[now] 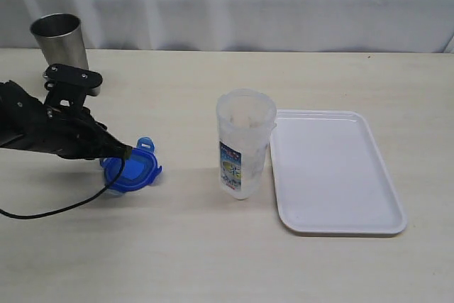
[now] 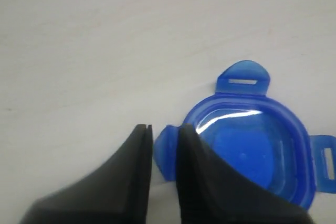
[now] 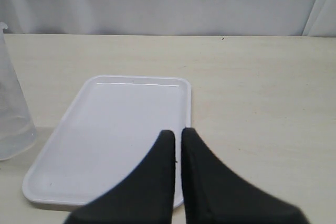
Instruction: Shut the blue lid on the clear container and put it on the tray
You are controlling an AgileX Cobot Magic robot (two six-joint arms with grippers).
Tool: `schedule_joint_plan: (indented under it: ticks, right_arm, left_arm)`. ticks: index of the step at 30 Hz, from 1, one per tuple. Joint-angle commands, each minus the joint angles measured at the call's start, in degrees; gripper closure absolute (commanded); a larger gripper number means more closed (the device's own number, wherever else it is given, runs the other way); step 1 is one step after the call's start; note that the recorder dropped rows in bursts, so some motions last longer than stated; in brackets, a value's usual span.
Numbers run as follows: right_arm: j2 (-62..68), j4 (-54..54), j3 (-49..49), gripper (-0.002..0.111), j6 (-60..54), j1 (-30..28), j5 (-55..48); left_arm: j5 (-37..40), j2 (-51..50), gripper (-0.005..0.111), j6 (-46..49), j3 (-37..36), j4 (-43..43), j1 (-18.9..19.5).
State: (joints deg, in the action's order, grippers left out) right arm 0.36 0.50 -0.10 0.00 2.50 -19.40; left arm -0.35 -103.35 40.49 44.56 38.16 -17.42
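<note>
The blue lid [image 1: 131, 169] lies on the table, left of the clear container [image 1: 245, 143], which stands upright and open-topped beside the white tray [image 1: 333, 172]. My left gripper [image 1: 126, 152] reaches the lid from the left. In the left wrist view its jaws [image 2: 164, 129] are nearly shut above one side flap of the blue lid [image 2: 247, 156], holding nothing. My right gripper [image 3: 177, 132] is shut and empty, hovering short of the near edge of the tray [image 3: 115, 129]. The container [image 3: 10, 103] shows at that view's edge. The right gripper is outside the exterior view.
A steel cup [image 1: 60, 40] stands at the back left, behind my left arm. A black cable [image 1: 64, 207] trails from that arm across the table in front of the lid. A white curtain backs the table.
</note>
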Motion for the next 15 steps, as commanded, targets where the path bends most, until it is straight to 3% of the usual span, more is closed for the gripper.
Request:
schedule_joint_plan:
  ticks: [1,7,12,15]
  right_arm:
    - [-0.36,-0.1,0.1,0.104,-0.42,-0.33,0.01]
    - [-0.36,-0.1,0.1,0.104,-0.42,-0.33,0.01]
    - [-0.36,-0.1,0.1,0.104,-0.42,-0.33,0.01]
    - [-0.36,-0.1,0.1,0.104,-0.42,-0.33,0.01]
  left_arm:
    - [2.68,-0.09,0.09,0.16,0.2,0.32,4.17]
    - [3.13,-0.46,0.09,0.43,0.2,-0.01,4.76]
    - [3.13,-0.46,0.074,0.43,0.2,-0.01,4.76]
    - [3.36,-0.62,0.073,0.43,0.2,-0.01,4.76]
